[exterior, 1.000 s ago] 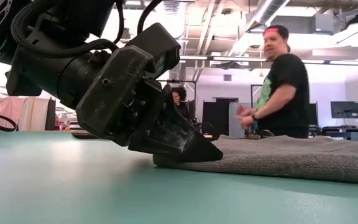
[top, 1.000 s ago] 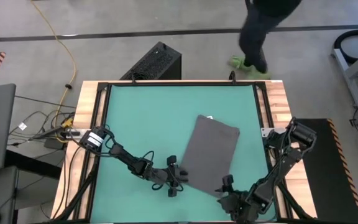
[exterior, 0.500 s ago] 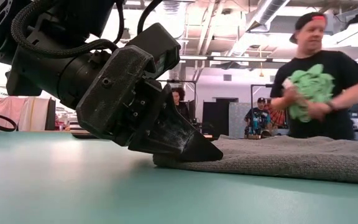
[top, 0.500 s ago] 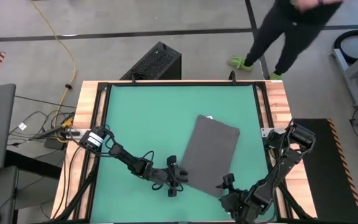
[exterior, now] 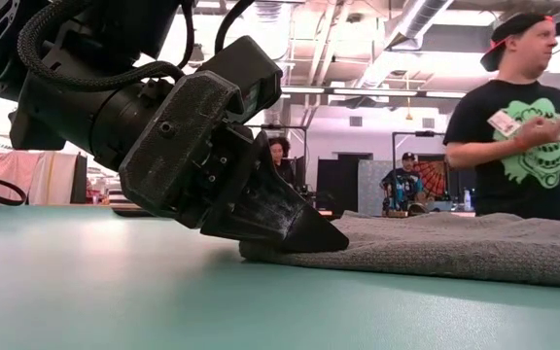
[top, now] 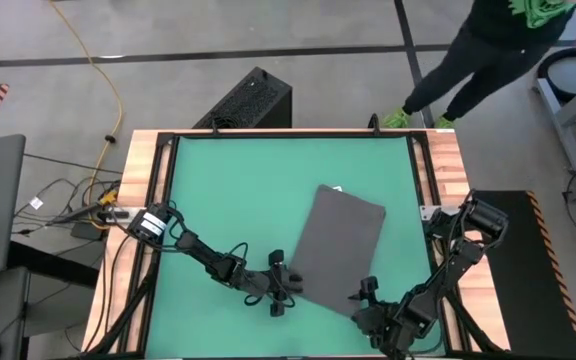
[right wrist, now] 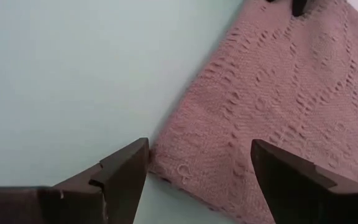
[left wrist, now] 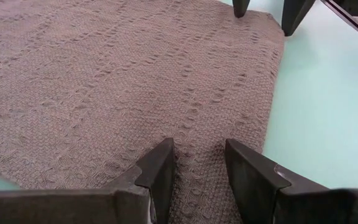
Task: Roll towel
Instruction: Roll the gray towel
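My left gripper (top: 290,283) lies low at the towel's (top: 340,248) seven-o'clock corner — fingers pressed on the cloth, parted, nothing pinched. My right gripper (top: 366,300) sits at the five-o'clock corner, jaws spread wide — towel flat, right of table centre.

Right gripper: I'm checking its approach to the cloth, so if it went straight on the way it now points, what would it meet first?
The right gripper, jaws open, would most likely meet the near corner of the towel lying flat on the table; how far above it the gripper sits is unclear.
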You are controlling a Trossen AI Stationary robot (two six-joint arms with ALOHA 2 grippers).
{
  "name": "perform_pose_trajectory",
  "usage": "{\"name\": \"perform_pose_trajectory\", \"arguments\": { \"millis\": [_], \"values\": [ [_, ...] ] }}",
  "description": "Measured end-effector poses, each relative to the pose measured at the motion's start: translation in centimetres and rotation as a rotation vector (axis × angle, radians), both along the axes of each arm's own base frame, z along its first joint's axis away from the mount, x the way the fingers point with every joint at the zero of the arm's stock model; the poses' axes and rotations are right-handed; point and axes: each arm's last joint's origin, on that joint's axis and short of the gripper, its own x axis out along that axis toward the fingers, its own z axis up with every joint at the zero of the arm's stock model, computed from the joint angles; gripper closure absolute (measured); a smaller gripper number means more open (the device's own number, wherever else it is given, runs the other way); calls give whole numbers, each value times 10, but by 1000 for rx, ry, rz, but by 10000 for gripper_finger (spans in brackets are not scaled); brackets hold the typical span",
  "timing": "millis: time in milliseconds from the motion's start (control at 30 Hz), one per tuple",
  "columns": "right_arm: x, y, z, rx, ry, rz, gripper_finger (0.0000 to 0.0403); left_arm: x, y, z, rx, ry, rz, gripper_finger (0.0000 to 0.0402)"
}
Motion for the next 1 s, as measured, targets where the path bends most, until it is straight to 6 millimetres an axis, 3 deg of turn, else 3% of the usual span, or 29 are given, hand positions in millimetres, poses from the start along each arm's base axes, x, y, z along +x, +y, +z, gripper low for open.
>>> {"name": "perform_pose_trajectory", "arguments": {
  "millis": [367,500,833,1000],
  "values": [
    [-14,-13,-21,19,-23,-27,98,0,0,0,-2,1,0,269],
    [-14,-15,-22,17,-13,-33,117,0,0,0,-8,2,2,269],
    [-12,-18,-23,16,-1,-58,238,5,-3,5,-62,-16,-12,269],
    [-12,-18,-24,39,5,-69,325,16,-15,33,-108,-139,-207,269]
  ]
}}
